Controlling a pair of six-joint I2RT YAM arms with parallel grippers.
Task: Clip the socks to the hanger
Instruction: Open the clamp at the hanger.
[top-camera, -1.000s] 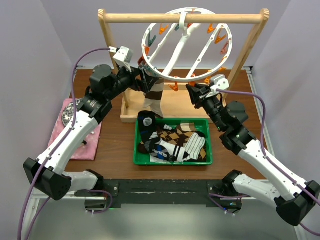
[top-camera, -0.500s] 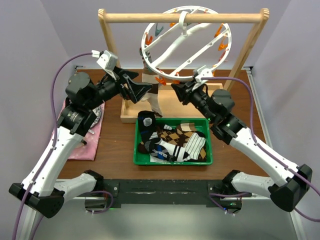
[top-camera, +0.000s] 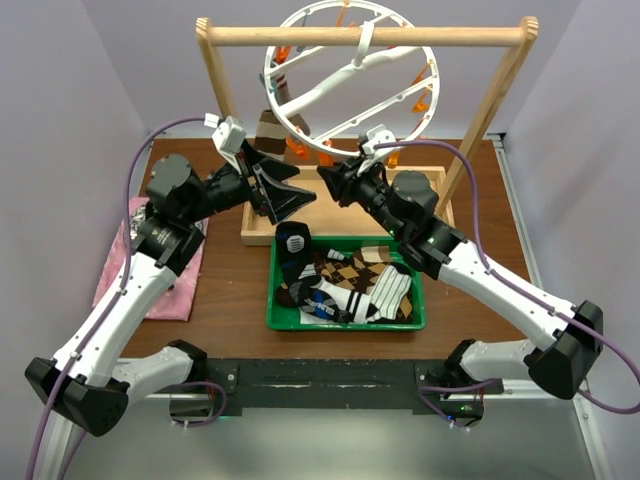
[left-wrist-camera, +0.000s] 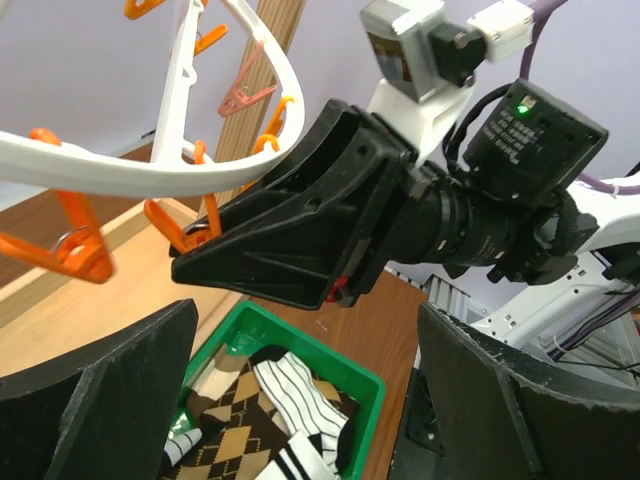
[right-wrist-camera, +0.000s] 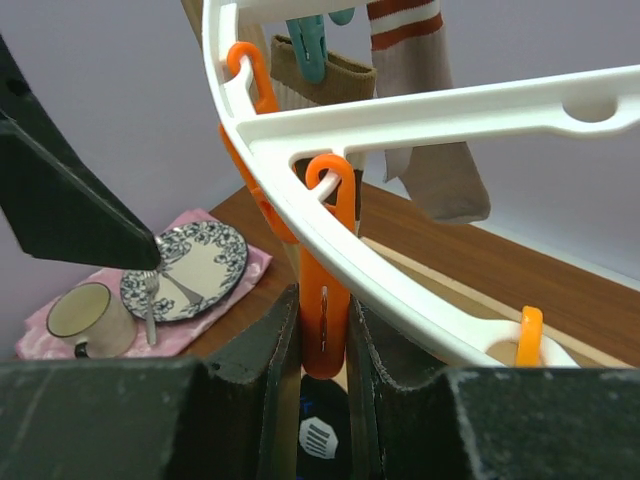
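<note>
Top view looks down; 2 close wrist views share hanger (right-wrist-camera: 420, 110).

Both arms look alike from my end: the left arm (top-camera: 115, 305) and the right arm (top-camera: 500, 290) have glossy white shells for links and chunky black housings at the joints. The left purple cable (top-camera: 170, 124) loops off one, the right purple cable (top-camera: 450, 150) off the other. Each wrist carries a small white camera box (top-camera: 229, 133). The left gripper (top-camera: 288, 190) and right gripper (top-camera: 328, 180) are matte black, with broad, wedge-shaped, rough-textured fingers (left-wrist-camera: 95, 405). A green light (left-wrist-camera: 520, 108) glows on the right wrist's black motor housing.
</note>
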